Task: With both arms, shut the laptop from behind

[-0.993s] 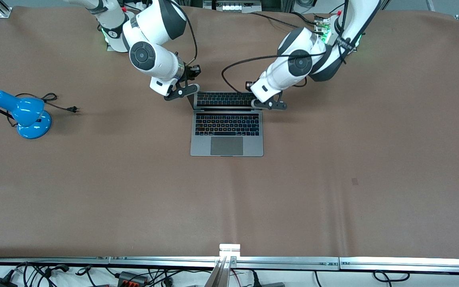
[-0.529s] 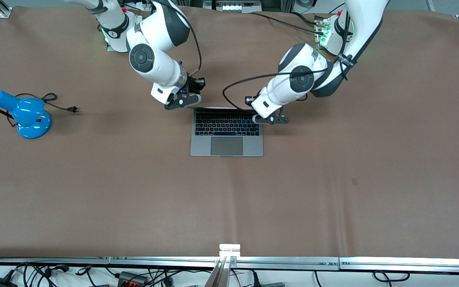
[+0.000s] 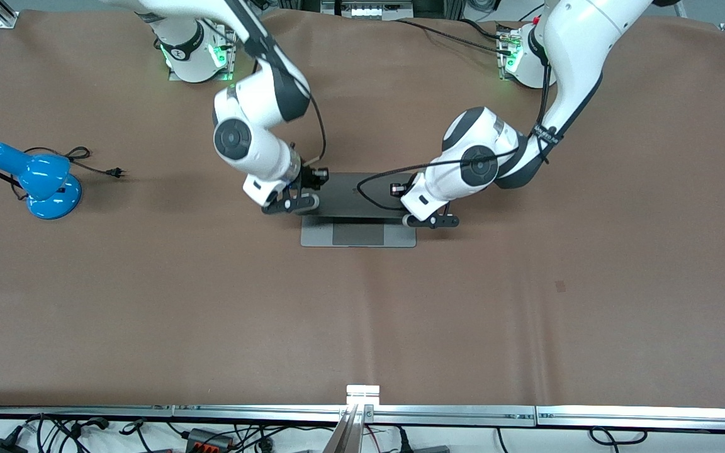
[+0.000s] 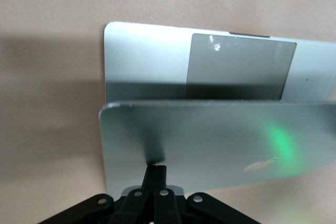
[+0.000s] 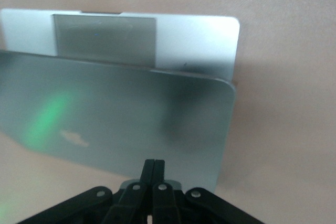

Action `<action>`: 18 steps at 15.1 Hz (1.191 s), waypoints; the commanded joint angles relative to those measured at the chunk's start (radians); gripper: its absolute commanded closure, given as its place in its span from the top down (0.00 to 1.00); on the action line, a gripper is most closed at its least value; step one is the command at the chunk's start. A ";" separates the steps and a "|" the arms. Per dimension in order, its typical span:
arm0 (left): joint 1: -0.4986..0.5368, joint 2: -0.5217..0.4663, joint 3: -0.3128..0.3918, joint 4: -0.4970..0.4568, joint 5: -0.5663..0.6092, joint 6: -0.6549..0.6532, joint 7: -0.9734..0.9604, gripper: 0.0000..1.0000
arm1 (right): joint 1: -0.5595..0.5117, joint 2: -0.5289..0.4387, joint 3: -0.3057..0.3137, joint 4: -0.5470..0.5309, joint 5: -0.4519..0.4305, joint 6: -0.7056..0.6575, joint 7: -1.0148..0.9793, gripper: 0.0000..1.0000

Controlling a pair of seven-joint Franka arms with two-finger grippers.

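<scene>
Silver-grey, the laptop (image 3: pixel 357 211) sits mid-table, lid tilted low over its base; the left gripper (image 3: pixel 430 221) and right gripper (image 3: pixel 291 205), fingers pinched together, press the lid's corners. The front and wrist views show the trackpad (image 4: pixel 239 66) uncovered.

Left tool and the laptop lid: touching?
Touching. In the left wrist view the shut left tool presses its tips against the lid of the laptop, with no gap showing.
</scene>
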 commanded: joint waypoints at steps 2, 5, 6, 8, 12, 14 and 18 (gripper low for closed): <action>-0.024 0.102 0.017 0.091 0.090 -0.017 -0.022 0.00 | -0.004 0.161 -0.007 0.136 -0.052 -0.005 0.009 0.00; -0.078 0.118 0.068 0.113 0.106 -0.015 -0.032 0.00 | -0.004 0.198 -0.009 0.160 -0.058 -0.002 0.011 0.00; -0.100 0.126 0.086 0.114 0.107 -0.012 -0.032 0.00 | -0.003 0.205 -0.009 0.167 -0.058 -0.002 0.011 0.00; -0.133 0.135 0.121 0.116 0.107 -0.005 -0.030 0.00 | -0.004 0.213 -0.010 0.170 -0.060 0.003 0.011 0.00; -0.142 0.139 0.131 0.116 0.137 -0.005 -0.032 0.00 | -0.004 0.207 -0.019 0.171 -0.073 0.001 0.008 0.00; -0.141 0.133 0.131 0.116 0.137 -0.011 -0.033 0.00 | 0.014 0.169 -0.067 0.171 -0.076 -0.012 0.004 0.00; -0.093 0.039 0.128 0.123 0.137 -0.113 -0.036 0.00 | 0.004 0.026 -0.148 0.206 -0.168 -0.188 -0.003 0.00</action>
